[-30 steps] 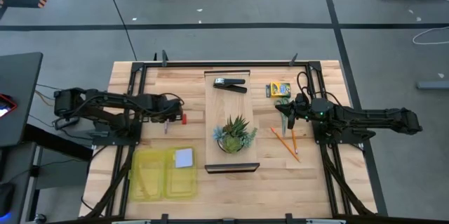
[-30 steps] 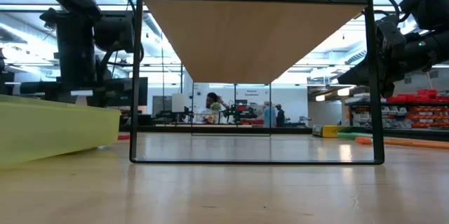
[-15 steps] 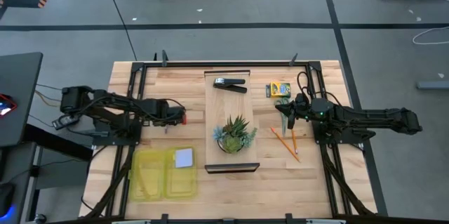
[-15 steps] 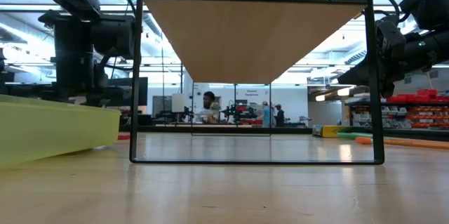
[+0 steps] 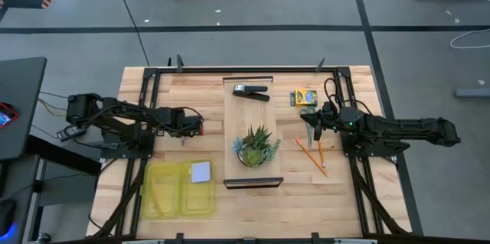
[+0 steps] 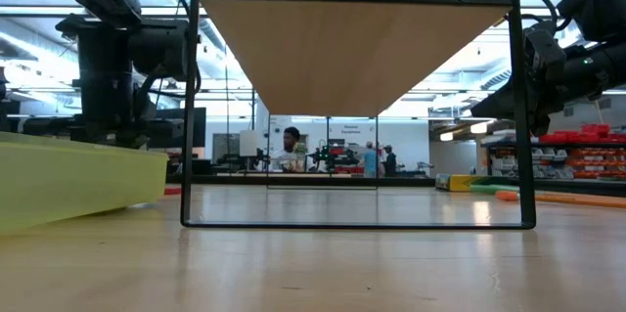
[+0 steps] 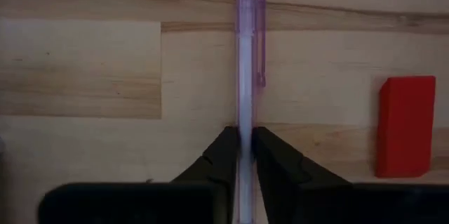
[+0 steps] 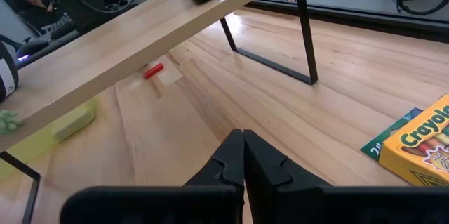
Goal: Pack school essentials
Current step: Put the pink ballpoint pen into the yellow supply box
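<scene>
My left gripper (image 5: 184, 127) is at the table's left, shut on a translucent purple pen (image 7: 243, 55) that lies on the table. A tiny red piece (image 5: 201, 129) lies just beside it and also shows in the left wrist view (image 7: 405, 126). My right gripper (image 5: 312, 124) is shut and empty above the table, next to the green-handled scissors (image 5: 308, 111). The yellow-and-green crayon box (image 5: 304, 97) lies behind the scissors. Thin orange pencils (image 5: 315, 155) lie nearer the front. A pale blue note pad (image 5: 200, 172) lies in the open yellow case (image 5: 164, 194). My left gripper pinches the pen's barrel (image 7: 243, 120) between its two fingers, below the clip. The fingers come from above, point down and lie across the pen. The pen lies flat along the wood, its clip end (image 7: 259, 34) reaching out past the fingers.
A wooden shelf on a black frame (image 5: 230, 122) stands mid-table. It carries a black stapler (image 5: 251, 91) and a spiky green potted plant (image 5: 256, 146). Bare wood lies between the shelf and each arm. People show in the room far behind (image 6: 290, 146).
My left gripper has shifted a little toward the table's near edge, over the pen, and its arm has swung slightly. My right arm has kept still.
</scene>
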`<state>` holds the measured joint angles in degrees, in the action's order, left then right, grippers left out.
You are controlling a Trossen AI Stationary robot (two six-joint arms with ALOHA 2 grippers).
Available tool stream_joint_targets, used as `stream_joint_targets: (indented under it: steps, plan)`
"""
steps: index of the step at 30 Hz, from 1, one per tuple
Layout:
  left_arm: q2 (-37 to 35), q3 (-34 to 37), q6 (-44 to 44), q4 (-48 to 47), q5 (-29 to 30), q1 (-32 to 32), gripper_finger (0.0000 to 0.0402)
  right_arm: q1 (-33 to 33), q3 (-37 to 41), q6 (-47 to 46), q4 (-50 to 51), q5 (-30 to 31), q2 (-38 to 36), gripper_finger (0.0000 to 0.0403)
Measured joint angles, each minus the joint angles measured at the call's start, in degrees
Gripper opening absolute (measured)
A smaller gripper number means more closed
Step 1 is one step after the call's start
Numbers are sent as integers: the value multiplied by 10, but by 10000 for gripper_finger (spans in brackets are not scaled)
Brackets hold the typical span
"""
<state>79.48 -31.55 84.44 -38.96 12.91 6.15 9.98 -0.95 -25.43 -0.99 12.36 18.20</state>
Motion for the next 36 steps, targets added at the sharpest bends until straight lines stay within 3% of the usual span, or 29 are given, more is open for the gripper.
stream_joint_targets:
  steps: [4,36]
  plan:
    - [0,0,-15,-1,0,0,21,0,0,0,0,0,0,10]
    - [-92,0,-46,-16,-15,0,26,0,0,0,0,0,0,10]
